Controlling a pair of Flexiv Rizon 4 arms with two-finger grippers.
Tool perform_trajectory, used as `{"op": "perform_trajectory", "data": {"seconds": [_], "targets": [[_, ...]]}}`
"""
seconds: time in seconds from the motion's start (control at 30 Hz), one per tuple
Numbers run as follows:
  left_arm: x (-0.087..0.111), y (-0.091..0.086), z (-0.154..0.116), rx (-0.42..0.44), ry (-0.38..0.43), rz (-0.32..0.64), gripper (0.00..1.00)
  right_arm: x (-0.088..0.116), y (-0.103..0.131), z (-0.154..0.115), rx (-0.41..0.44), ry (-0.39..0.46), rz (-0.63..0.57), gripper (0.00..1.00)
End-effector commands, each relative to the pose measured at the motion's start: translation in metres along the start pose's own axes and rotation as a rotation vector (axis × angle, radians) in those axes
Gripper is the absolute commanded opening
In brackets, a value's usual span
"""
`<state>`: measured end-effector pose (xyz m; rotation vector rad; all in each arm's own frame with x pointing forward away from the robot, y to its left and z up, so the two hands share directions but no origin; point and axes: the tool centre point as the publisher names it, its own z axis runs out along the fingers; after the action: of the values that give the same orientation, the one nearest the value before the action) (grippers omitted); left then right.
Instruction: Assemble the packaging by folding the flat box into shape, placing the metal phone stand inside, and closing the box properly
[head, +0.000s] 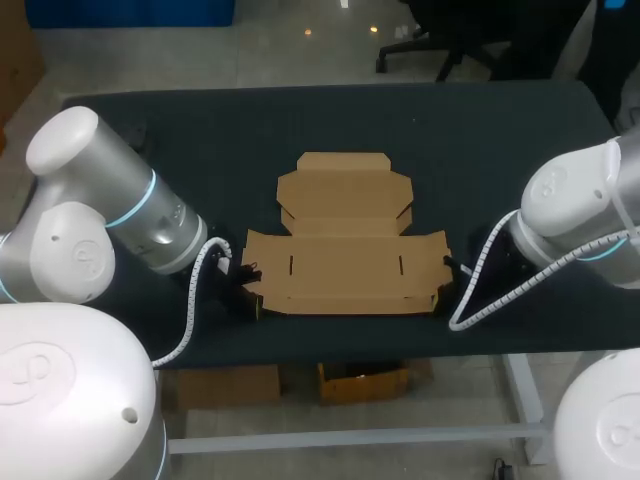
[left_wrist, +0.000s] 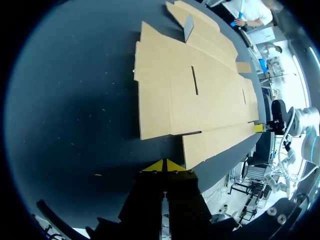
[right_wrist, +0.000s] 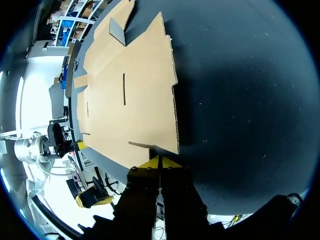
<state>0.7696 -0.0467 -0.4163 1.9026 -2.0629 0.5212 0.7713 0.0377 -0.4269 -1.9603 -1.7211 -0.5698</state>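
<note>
A flat brown cardboard box blank (head: 345, 250) lies unfolded in the middle of the dark table (head: 150, 120). Two small flaps (left_wrist: 188, 27) near its far panel stand up a little. My left gripper (head: 252, 303) is low at the blank's front left corner, shut, its yellow tips (left_wrist: 165, 164) just short of the cardboard edge (left_wrist: 192, 150). At the front right corner my right gripper (head: 441, 293) is shut too, with its tips (right_wrist: 159, 161) at the corner of the blank (right_wrist: 130, 85). Neither holds anything. No metal phone stand is in view.
The table's front edge (head: 340, 345) runs close in front of both grippers. White coiled cables (head: 195, 290) hang from each wrist. Bare dark table surface lies behind the blank and to both sides.
</note>
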Motion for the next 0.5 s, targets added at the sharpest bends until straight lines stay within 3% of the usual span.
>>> {"op": "perform_trajectory", "data": {"seconds": [0.03,0.5], "targets": [[0.0004,-0.0003,0.0017,0.000,-0.002,0.001,0.00,-0.0007,0.0002,-0.0015,0.003,0.015,-0.004,0.00],[0.0005,-0.0003,0.0016,-0.001,-0.003,0.003,0.00,0.0031,0.0001,-0.0046,-0.008,0.029,-0.015,0.00]]}}
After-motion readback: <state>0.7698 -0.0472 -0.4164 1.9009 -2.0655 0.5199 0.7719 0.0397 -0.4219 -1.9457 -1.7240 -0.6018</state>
